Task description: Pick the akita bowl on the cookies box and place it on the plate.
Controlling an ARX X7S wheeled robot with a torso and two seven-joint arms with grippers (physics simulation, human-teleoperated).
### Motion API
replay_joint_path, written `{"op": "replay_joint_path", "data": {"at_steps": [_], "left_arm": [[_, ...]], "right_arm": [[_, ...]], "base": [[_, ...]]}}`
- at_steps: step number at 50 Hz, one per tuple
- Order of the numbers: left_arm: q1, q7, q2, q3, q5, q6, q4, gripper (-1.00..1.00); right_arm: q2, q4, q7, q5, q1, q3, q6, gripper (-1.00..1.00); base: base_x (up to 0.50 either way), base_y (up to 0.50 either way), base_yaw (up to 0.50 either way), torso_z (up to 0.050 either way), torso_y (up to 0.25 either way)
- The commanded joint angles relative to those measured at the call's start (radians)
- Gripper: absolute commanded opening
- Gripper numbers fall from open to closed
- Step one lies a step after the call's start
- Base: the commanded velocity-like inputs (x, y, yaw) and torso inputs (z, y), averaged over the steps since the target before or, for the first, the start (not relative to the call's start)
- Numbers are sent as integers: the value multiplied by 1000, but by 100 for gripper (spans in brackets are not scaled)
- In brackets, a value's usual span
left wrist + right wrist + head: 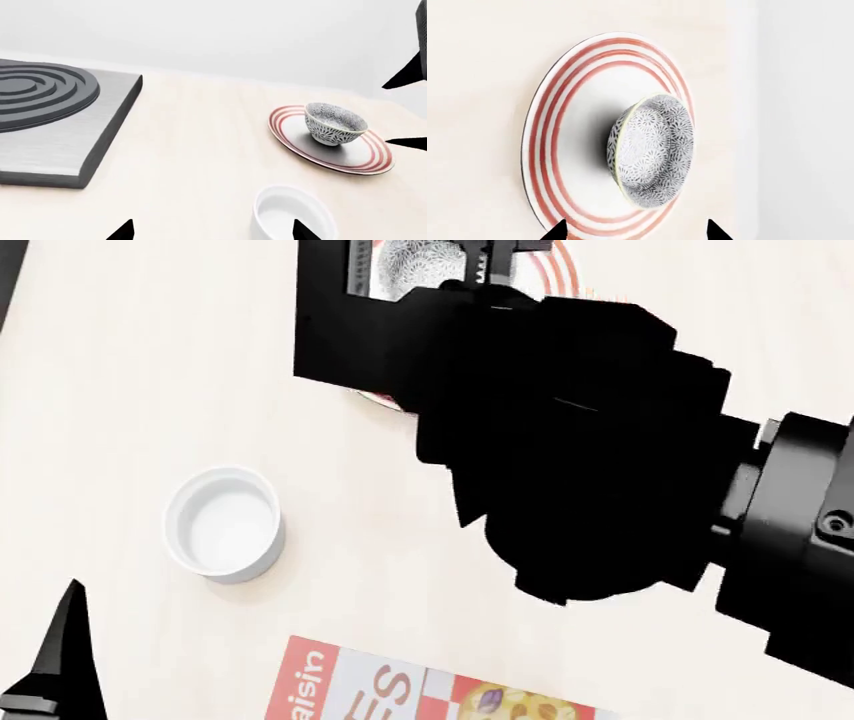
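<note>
The akita bowl (335,123) sits upright on the plate (293,141), its foot on the plate's pale inner field, inside the red rings and toward the far side of centre as the left wrist view shows it. Nothing grips it: in the right wrist view the bowl (652,152) lies well clear of the two dark fingertips at the frame's lower edge, which stand apart with open space between them, so the right gripper (634,234) is spread wide and empty. In the head view the right arm's black bulk hangs over the plate (567,262) and hides most of it; only a patch of the speckled bowl (400,265) shows through the hardware. The left gripper (212,231) is likewise spread and holds nothing, with the white cup (291,216) partly between its tips. The cookies box (420,688) lies at the near edge of the table (147,370), with no bowl on the part that shows. A grey burner block (57,125) stands well apart to one side.

The placement appears done; what remains is judged to be the retreat. It is done well by lifting the right gripper straight away from the bowl with fingers kept wide, avoiding any sideways sweep that could clip the rim and slide the bowl off the plate.
</note>
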Motion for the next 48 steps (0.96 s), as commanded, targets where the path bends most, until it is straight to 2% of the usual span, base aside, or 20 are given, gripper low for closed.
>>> {"op": "replay_joint_path", "data": {"at_steps": [1, 5, 10, 13, 15, 18, 20, 23, 24, 29, 35, 39, 40, 48], "left_arm": [[-1, -15, -10, -7, 2, -8, 24, 100], [-16, -31, -14, -22, -2, -13, 38, 100], [-21, -57, -5, -46, 46, 27, 57, 100], [-27, -69, -3, -66, 38, 35, 64, 100], [-26, -75, 1, -75, 43, 49, 75, 100], [-26, -82, 6, -80, 47, 59, 85, 100], [-24, -85, 15, -87, 57, 83, 90, 100], [-22, -101, 27, -103, 58, 102, 110, 100], [-22, -107, 32, -109, 70, 118, 126, 100], [-5, -116, 53, -128, 123, 189, 162, 100], [28, -113, 80, -138, 156, 259, 154, 100], [31, -116, 92, -144, 180, 293, 158, 100], [31, -118, 94, -145, 185, 296, 158, 100], [35, -120, 100, -146, 193, 317, 154, 100]], "right_arm": [[247, -491, 145, 83, 61, 41, 125, 100], [347, -690, 286, 85, 34, 58, 155, 100], [464, -882, 542, 151, -59, 173, 164, 100], [557, -997, 758, 211, -173, 251, 102, 100], [621, -1079, 906, 174, -283, 250, 12, 100], [674, -1143, 1048, 92, -385, 226, -72, 100], [720, -1153, 1120, 71, -395, 184, -190, 100], [771, -1153, 1272, 11, -304, -15, -351, 100], [834, -1153, 1330, -41, -323, -56, -497, 100], [941, -1153, 1516, -301, -332, -261, -726, 100], [1075, -1153, 1647, -523, -372, -355, -947, 100], [1167, -1152, 1648, -569, -588, -129, -1036, 100], [1192, -1152, 1648, -565, -590, -96, -1064, 100], [1198, -1152, 1648, -567, -585, -69, -1105, 100]], "base": [[0, 0, 0, 0, 0], [0, 0, 0, 0, 0], [0, 0, 0, 0, 0], [0, 0, 0, 0, 0], [0, 0, 0, 0, 0], [0, 0, 0, 0, 0], [0, 0, 0, 0, 0], [0, 0, 0, 0, 0], [0, 0, 0, 0, 0], [0, 0, 0, 0, 0], [0, 0, 0, 0, 0], [0, 0, 0, 0, 0], [0, 0, 0, 0, 0], [0, 0, 0, 0, 0]]}}
